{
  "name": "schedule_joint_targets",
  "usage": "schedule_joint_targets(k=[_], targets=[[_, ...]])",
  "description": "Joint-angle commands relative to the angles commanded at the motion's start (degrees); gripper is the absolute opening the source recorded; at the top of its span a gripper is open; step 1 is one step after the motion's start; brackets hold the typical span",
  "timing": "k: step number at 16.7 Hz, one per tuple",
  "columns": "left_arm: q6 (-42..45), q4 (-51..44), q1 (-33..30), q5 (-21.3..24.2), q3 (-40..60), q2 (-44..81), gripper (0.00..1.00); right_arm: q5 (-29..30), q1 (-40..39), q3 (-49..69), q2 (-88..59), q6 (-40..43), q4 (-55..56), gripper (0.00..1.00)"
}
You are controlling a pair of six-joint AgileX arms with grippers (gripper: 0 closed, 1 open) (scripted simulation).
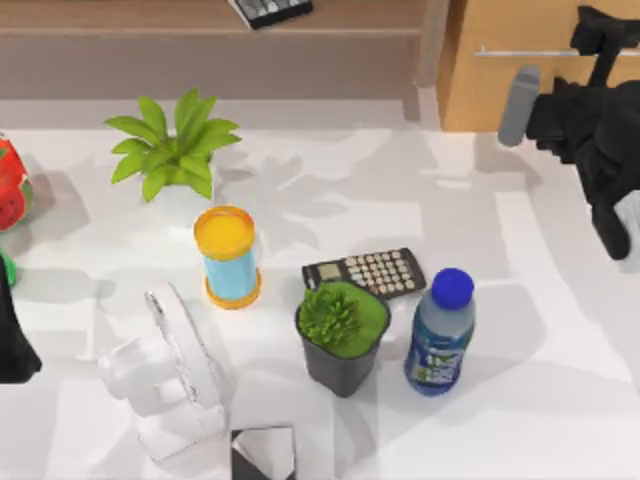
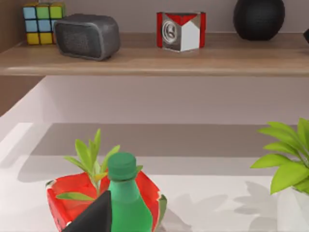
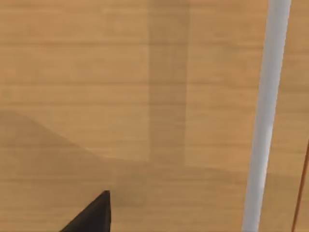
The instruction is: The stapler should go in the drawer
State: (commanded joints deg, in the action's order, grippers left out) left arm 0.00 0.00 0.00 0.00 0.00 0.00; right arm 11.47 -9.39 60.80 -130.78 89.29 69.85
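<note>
Table [image 1: 560, 330] crowded with odds and ends. The drawer [image 1: 495, 95] is at its far right corner, front apparently shut. Left arm [image 1: 12, 345] parked at the left edge. Right arm [image 1: 590, 140] is stretched toward the drawer, right gripper [image 1: 598, 45] close to the wood near the handle [image 1: 520, 50]; grip wide or narrow, cannot tell. Risk: the thin bar is missed or slips free, leaving the drawer closed. The stapler is possibly the black-and-white object [image 1: 265, 455] at the near edge; unsure.

Counted on the surface: two bottles [image 1: 440, 333] [image 2: 126, 203], three potted plants [image 1: 172, 150] [image 1: 341, 335] [image 2: 104, 193], one calculator [image 1: 365, 272], one fan [image 1: 170, 375], one yellow-lidded canister [image 1: 229, 256]. One drawer [image 1: 520, 60] is recorded.
</note>
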Motion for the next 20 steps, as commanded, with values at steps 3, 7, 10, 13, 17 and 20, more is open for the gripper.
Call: schedule_joint_targets(k=[3, 7, 10, 13, 17, 20], targets=[[0.0, 0.0, 0.0, 0.0, 0.0, 0.0, 1.0, 0.0, 0.0, 0.0, 0.0, 0.0, 0.0, 0.92], [0.0, 0.0, 0.0, 0.0, 0.0, 0.0, 1.0, 0.0, 0.0, 0.0, 0.0, 0.0, 0.0, 0.62], [0.0, 0.0, 0.0, 0.0, 0.0, 0.0, 1.0, 0.0, 0.0, 0.0, 0.0, 0.0, 0.0, 0.4], [0.0, 0.0, 0.0, 0.0, 0.0, 0.0, 1.0, 0.0, 0.0, 0.0, 0.0, 0.0, 0.0, 0.17], [0.0, 0.0, 0.0, 0.0, 0.0, 0.0, 1.0, 0.0, 0.0, 0.0, 0.0, 0.0, 0.0, 0.0], [0.0, 0.0, 0.0, 0.0, 0.0, 0.0, 1.0, 0.0, 0.0, 0.0, 0.0, 0.0, 0.0, 0.0]])
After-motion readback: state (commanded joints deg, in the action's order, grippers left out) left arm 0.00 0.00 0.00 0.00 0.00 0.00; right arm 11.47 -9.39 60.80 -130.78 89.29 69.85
